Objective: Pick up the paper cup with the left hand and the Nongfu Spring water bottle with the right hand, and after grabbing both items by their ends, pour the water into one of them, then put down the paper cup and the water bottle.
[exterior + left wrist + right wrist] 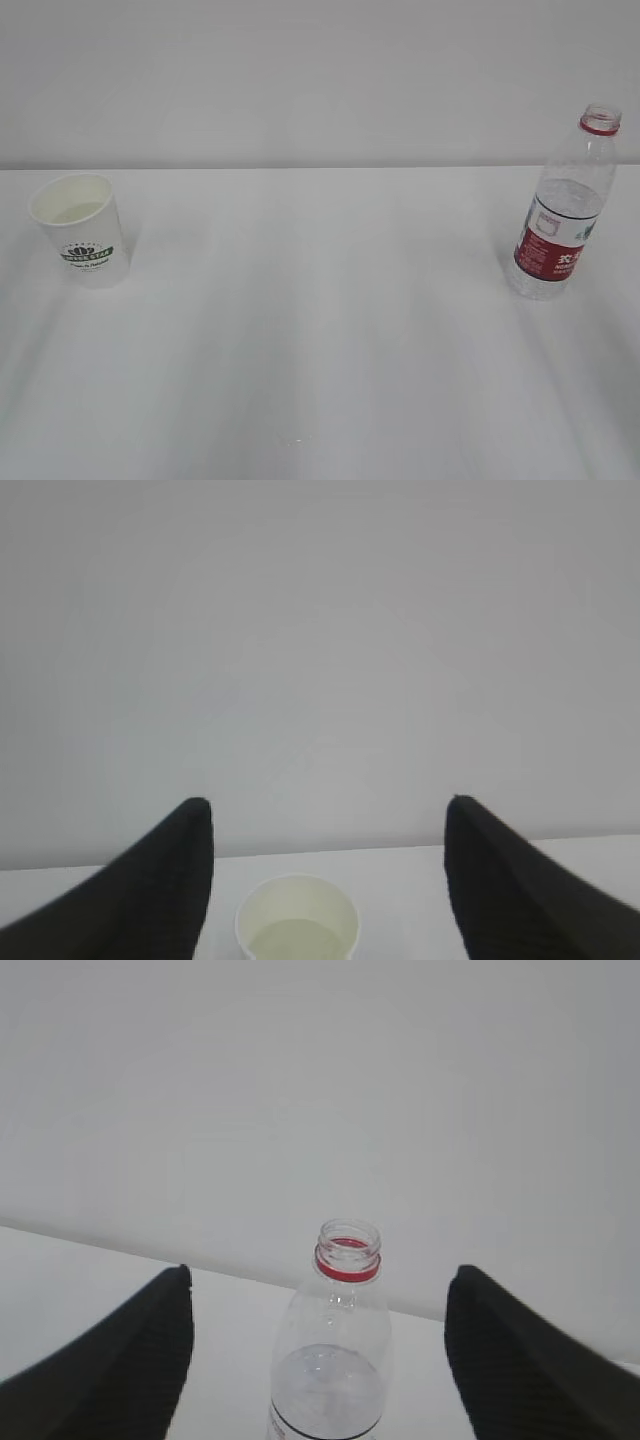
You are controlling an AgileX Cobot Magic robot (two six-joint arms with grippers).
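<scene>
Nongfu Spring water bottle (567,215) stands upright and uncapped at the far right of the white table (320,330), part full. Paper cup (82,240) stands far left, well apart, water (76,212) inside. Nothing lies between them. Left hand (330,825) and right hand (318,1295) each hover with fingers spread, touching nothing.
</scene>
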